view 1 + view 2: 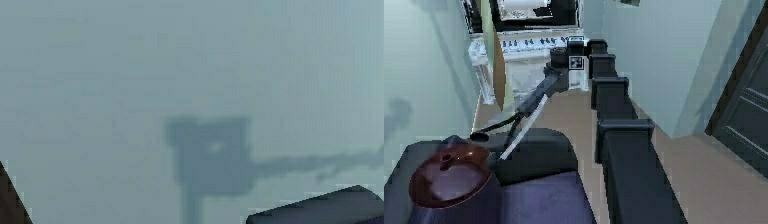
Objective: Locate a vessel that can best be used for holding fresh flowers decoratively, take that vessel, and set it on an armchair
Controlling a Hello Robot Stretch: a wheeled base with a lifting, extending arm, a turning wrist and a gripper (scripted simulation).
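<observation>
Extending away from you, dark arm [629, 160], gripper [502, 142] by a dark blue seat [544, 185], brown-red round vessel [449, 175] on its left, gripper's state and hold you cannot tell.

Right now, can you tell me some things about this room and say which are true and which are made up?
1. A round reddish-brown vessel rests on the dark armchair. True.
2. The arm is bright yellow. False: it is a dark bar.
3. A dark door stands at the arm side view's right. True.
4. The vessel stands on the floor. False: it sits on the armchair's seat.
</observation>
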